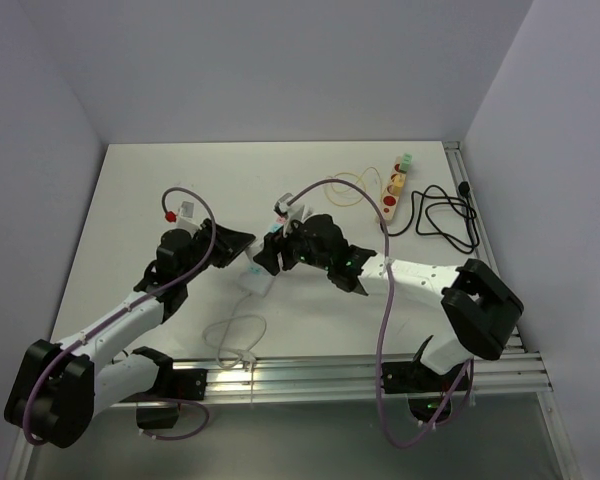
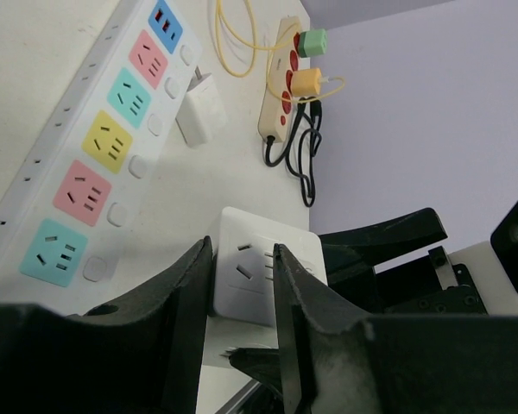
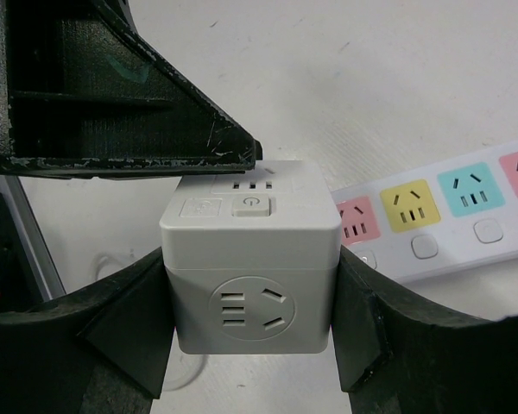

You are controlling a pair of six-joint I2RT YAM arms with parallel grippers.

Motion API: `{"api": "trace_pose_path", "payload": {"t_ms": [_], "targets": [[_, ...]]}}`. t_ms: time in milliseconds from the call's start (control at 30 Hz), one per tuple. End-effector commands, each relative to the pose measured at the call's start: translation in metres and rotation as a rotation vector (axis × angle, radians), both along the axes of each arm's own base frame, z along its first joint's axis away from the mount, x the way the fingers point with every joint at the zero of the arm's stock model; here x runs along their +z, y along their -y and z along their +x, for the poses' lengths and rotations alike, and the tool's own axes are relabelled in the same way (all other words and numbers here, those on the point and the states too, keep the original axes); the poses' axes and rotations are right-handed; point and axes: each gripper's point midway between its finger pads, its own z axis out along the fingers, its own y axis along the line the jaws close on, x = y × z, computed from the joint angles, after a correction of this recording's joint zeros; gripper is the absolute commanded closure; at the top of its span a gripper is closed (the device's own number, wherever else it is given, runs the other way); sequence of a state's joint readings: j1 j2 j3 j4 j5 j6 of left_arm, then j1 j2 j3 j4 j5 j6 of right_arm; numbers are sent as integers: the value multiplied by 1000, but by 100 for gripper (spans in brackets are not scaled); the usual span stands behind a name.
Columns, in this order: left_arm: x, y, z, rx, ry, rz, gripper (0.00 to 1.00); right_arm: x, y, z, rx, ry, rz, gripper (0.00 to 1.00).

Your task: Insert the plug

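Right gripper (image 3: 252, 323): both fingers pressed flat on opposite sides of the white cube plug adapter (image 3: 250, 250), held off the table (image 1: 180, 170), round socket face toward its wrist camera

Left gripper (image 2: 242, 259): jaws narrowed to a slot, adapter face showing through it; actual contact cannot be told

Multicoloured power strip (image 2: 34, 172) lies just beyond the adapter, a white charger (image 2: 203, 108) beside it

Beige power strip (image 1: 393, 188) near far right corner
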State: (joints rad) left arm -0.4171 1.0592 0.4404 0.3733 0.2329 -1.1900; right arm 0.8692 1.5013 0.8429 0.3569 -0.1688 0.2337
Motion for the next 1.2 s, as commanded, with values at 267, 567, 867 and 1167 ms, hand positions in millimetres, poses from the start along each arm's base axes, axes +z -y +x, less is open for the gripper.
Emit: {"api": "trace_pose_path", "payload": {"t_ms": [267,567,867,1167], "targets": [[75,48,-37,-253,187,-135,64,6,-35,-11,96,3,4,93],[52,-9,-13,-153,138,-20,60,-9,-39,-8,87,46,72,100],[20,-30,-12,-111,93,8,59,-23,-41,6,27,152,106,100],[1,-29,-13,-145,81,-10,59,-35,-33,9,-18,299,207,100]]}}
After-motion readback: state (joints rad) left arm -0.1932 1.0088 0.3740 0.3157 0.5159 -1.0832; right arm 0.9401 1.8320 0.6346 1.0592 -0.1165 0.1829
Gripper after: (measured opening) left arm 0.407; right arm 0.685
